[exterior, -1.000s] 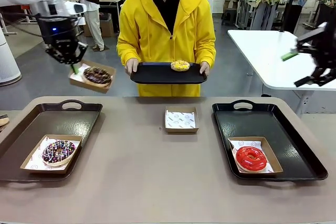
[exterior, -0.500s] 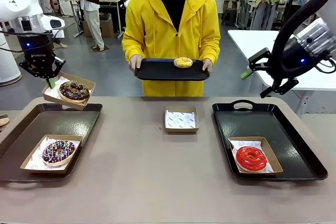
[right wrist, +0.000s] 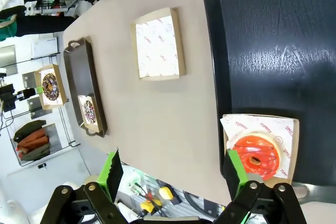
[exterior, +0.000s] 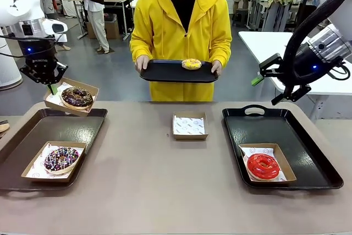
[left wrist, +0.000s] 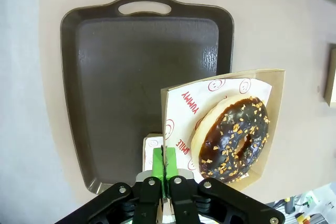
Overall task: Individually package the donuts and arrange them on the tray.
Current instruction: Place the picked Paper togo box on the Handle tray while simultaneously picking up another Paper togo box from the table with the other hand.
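My left gripper (exterior: 53,87) (left wrist: 165,162) is shut on the edge of a cardboard box (exterior: 58,100) (left wrist: 226,85) holding the chocolate donut (exterior: 77,97) (left wrist: 233,137) with golden bits, in the air above the far end of the brown left tray (exterior: 82,127) (left wrist: 131,72). On that tray a boxed chocolate sprinkled donut (exterior: 60,159) rests. The red donut (exterior: 263,166) (right wrist: 257,153) lies boxed on the black right tray (exterior: 311,152) (right wrist: 273,40). High beyond that tray's far edge, my right gripper (exterior: 268,88) (right wrist: 173,171) is open and empty. The person holds a tray (exterior: 165,73) carrying the yellow donut (exterior: 191,64).
An empty paper-lined box (exterior: 190,126) (right wrist: 156,43) sits at the table's middle, near the far edge. A white table (exterior: 280,53) stands behind at the right. People stand farther back.
My left gripper carried the boxed chocolate donut left and down toward the left tray. The right arm swung in from the far right. The person's tray shifted slightly.
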Tool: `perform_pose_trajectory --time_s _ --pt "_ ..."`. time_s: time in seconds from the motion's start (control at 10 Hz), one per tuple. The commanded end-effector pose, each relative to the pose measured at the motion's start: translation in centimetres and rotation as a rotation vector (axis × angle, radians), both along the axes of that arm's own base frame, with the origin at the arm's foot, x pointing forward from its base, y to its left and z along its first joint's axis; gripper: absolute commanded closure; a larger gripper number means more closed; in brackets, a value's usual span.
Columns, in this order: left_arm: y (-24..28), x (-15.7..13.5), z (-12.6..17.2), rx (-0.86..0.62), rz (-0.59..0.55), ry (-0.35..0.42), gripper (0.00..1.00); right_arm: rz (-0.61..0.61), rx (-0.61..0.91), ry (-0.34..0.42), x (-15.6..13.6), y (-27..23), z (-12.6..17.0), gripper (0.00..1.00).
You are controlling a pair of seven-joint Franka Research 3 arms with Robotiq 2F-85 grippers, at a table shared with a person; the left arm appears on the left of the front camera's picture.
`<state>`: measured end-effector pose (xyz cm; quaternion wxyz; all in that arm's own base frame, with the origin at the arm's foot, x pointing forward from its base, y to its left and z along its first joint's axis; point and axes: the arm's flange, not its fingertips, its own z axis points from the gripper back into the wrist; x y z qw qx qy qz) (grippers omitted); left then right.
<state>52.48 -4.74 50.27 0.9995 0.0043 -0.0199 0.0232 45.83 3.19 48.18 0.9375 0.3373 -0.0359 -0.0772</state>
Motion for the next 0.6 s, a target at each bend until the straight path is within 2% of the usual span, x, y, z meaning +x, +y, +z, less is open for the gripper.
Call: perform_pose_trajectory --time_s 0.0,0.3,0.5 --pt "-0.1 -0.2 0.4 -0.001 0.006 0.002 0.99 0.002 -0.007 0.004 -0.2 0.2 0.1 0.00" --pt "-0.1 -0.2 0.4 -0.001 0.006 0.002 0.99 -0.001 0.000 -0.001 0.0 0.0 0.1 0.00" --pt "0.9 0.2 -0.1 0.009 -0.017 -0.014 0.99 0.066 -0.118 -0.063 0.2 2.7 1.2 0.00"
